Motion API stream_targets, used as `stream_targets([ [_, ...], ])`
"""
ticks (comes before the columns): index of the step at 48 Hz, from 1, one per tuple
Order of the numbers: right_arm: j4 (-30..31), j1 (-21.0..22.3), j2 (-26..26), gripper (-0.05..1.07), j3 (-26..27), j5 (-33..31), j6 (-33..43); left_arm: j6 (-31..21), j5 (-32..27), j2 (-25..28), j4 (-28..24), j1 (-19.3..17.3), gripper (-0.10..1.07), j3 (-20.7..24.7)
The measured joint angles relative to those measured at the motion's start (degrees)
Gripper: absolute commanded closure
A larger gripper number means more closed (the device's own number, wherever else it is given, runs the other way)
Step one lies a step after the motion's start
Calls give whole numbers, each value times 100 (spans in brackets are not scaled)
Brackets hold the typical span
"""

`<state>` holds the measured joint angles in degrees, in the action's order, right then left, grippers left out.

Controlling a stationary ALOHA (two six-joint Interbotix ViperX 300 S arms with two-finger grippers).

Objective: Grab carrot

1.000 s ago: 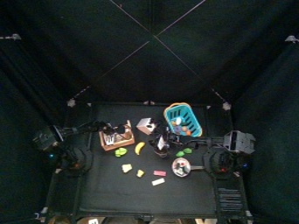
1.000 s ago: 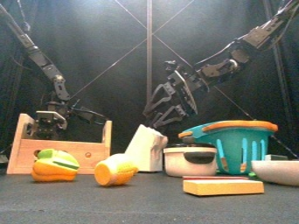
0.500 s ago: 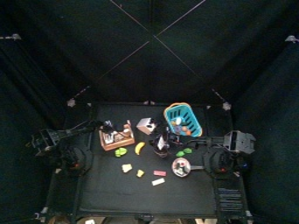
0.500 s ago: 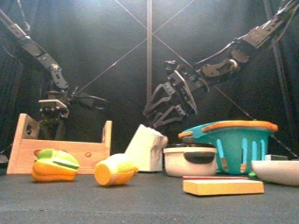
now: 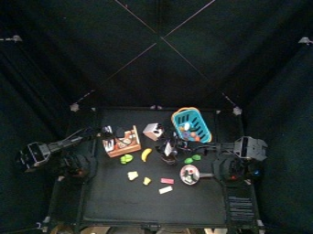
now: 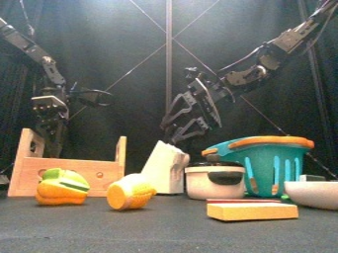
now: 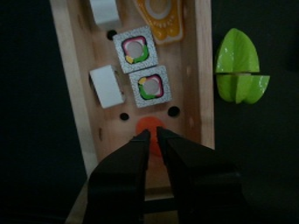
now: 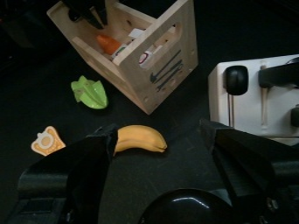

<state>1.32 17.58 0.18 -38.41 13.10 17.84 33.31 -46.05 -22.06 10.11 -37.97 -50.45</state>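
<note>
The wooden crate (image 7: 140, 79) holds two sushi rolls (image 7: 142, 68), white blocks and the carrot (image 7: 146, 128), which lies below the left gripper (image 7: 156, 144); the right gripper (image 8: 152, 153) hangs released.

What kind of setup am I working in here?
Likely a robot test pen with play food, not a real kitchen: black curtains all round, a small black table, and toy pieces such as a wooden crate, a banana and a teal basket.

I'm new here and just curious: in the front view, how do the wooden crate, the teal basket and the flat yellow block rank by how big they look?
1. Wooden crate and teal plastic basket: look alike in size, so no ranking.
2. Flat yellow block: smallest, though nearest the camera.
</note>
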Motion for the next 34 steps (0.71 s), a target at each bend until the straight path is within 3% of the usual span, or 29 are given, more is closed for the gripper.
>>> stream_targets([
  [15, 0, 0, 62, 0, 18, 0, 9, -18, 0, 316, -62, 62, 3, -35],
  [34, -9, 0, 149, 0, 18, -9, 0, -141, -220, 949, -659, 132, 1, 88],
])
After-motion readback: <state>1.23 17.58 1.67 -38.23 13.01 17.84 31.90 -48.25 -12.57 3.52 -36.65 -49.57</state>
